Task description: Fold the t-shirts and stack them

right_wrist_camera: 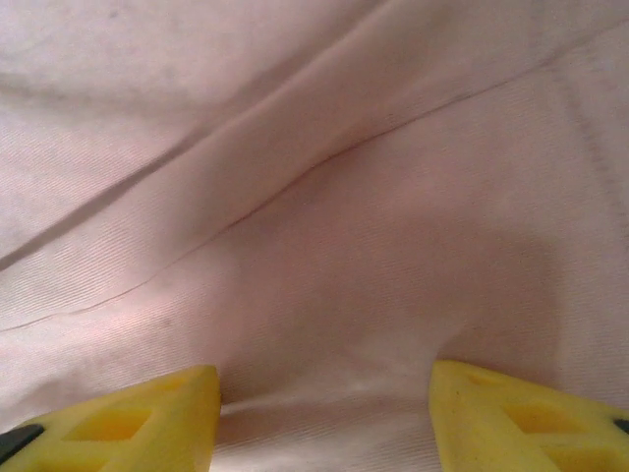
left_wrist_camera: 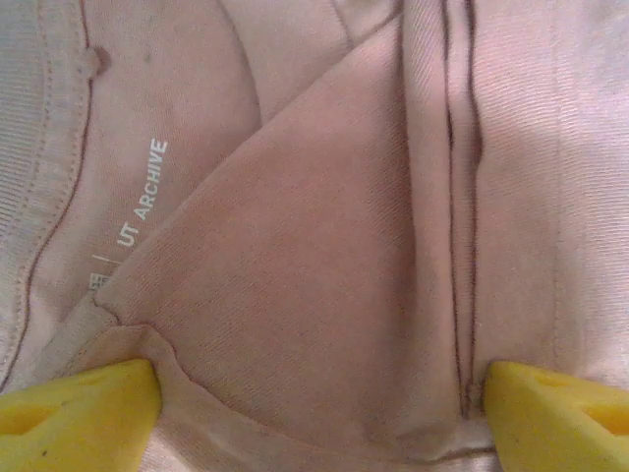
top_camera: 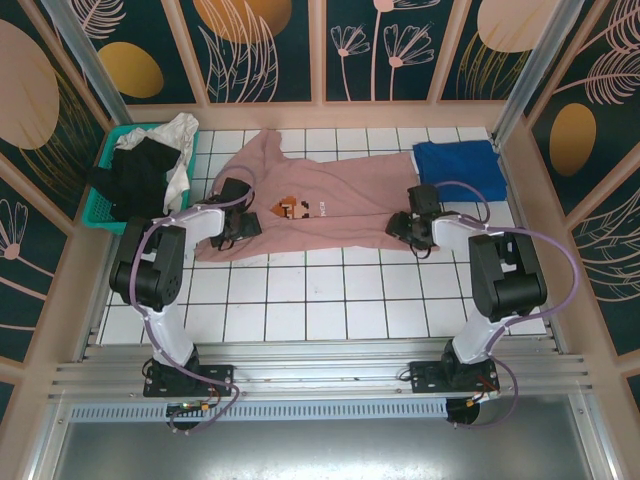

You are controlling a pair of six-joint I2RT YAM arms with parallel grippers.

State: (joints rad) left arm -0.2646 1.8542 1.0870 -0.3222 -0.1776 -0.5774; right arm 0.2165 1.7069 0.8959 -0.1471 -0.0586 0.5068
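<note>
At table centre, top view: dusty-pink t-shirt [top_camera: 320,205] lies spread on the tiles, long axis 9 to 3 o'clock, chest print up.
- Collar end sits at 9 (neck rib and label legible in the left wrist view), hem end at 3.
- Royal-blue t-shirt [top_camera: 455,165] lies folded at 1–2 o'clock. Teal basket [top_camera: 105,205] at 10 holds a black t-shirt [top_camera: 140,175] and a white t-shirt [top_camera: 180,135].
- Left gripper [top_camera: 240,222] is down over the collar end with its jaws wide apart. A creased flap lies between the yellow pads [left_wrist_camera: 79,413], not pinched.
- Right gripper [top_camera: 405,225] is down on the hem end with its jaws apart. Smooth cloth lies between them, nothing clamped.

Judgement: grasp for the next fold is pending.

Technique:
- Seat both pads fully past the cloth edge.
- Catch all layers, not just the top ply.
- Close both sides together.
- Lift level, so the seam lines stay parallel.
- Keep the flap at 9 from bunching.
</note>
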